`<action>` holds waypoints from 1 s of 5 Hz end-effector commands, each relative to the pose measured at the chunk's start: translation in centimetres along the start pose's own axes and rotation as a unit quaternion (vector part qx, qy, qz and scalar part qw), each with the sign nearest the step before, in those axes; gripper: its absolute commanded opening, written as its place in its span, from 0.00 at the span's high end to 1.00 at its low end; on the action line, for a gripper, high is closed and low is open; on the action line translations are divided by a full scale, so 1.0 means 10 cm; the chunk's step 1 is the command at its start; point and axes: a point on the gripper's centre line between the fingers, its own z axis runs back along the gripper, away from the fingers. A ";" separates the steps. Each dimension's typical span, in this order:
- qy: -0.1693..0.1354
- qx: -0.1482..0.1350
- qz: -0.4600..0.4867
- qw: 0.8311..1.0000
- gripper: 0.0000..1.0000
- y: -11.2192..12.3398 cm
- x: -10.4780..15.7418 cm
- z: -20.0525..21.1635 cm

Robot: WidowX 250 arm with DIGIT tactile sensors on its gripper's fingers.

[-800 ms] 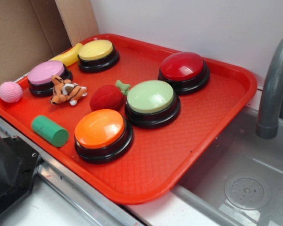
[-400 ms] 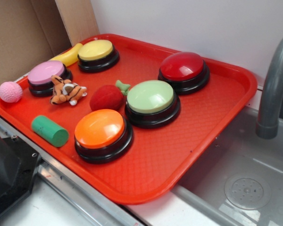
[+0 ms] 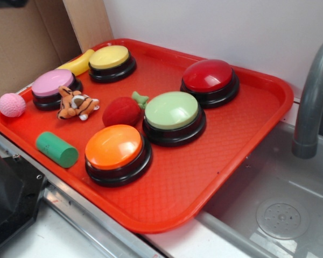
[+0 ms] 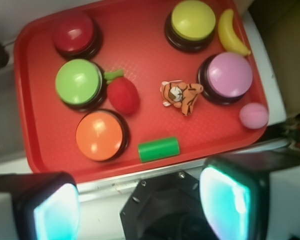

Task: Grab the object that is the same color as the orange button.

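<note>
At the bottom of the wrist view, the two fingers (image 4: 54, 207) stood wide apart at the lower left and lower right corners, holding nothing, with a dark mount between them. They hung high over the near edge of the red tray (image 4: 140, 60), touching none of its contents. In the exterior view the fingers were out of sight.

Just above the gap between the fingers in the wrist view, a green cylinder (image 4: 159, 149) lay on its side near the lower rim of the tray. To its left sat the orange button (image 4: 99, 135), with a black base. Above the cylinder, near frame centre, the plush tiger (image 4: 181, 96) lay on the tray floor, orange with black stripes and white patches. It lay just beside the pink button (image 4: 229, 76) on its right, possibly touching the base; contact could not be confirmed. A red plush strawberry (image 4: 123, 94) with green leaves lay left of the tiger, apart from it, and against the green button (image 4: 78, 82).

Toward the top of the frame stood the red button (image 4: 73, 34) at left and the yellow button (image 4: 192, 21) at right, with a toy banana (image 4: 230, 35) beside the yellow one. A pink ball (image 4: 253, 115) rested at the tray's right rim.

In the exterior view, a grey faucet (image 3: 312, 102) rose over a sink (image 3: 280, 209) at right.
</note>
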 end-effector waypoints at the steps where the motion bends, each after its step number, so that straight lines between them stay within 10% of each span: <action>1: -0.024 0.044 0.193 0.980 0.00 0.24 0.32 -0.46; 5: -0.027 0.092 0.418 0.903 0.00 0.61 0.60 -1.48</action>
